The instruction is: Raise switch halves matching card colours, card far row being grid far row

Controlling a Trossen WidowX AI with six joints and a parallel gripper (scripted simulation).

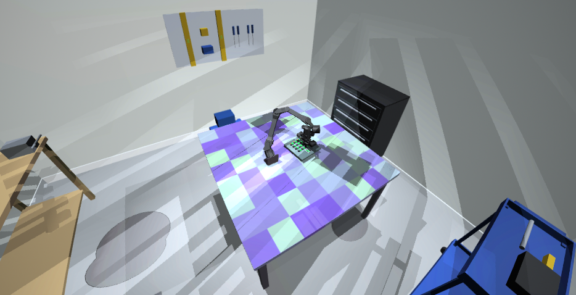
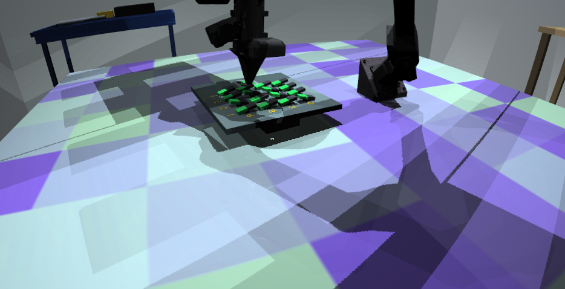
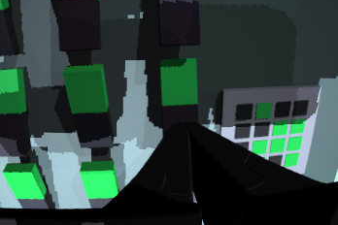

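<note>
Black claw [image 1: 309,144] [image 2: 248,84] [image 3: 184,133] clenched, seemingly at near end of rightmost switch [image 3: 179,84]; contact unclear. Slight sideways drift could tip neighbouring switch [image 3: 87,94].

Yellow characters are printed on the dark switch panel [image 1: 304,157] [image 2: 323,107] [image 3: 248,44], beneath the fingers [image 1: 310,144] [image 2: 250,65]. In the exterior view, the numbers [image 2: 223,107] 1, 2, 3 and 4 run along the edge left of the fingertips, with 1 nearest the camera. The letters [image 2: 271,110] A, B, C and D run left to right along the border on the camera side of the fingers. They are small and slanted; A is the hardest to read.
</note>
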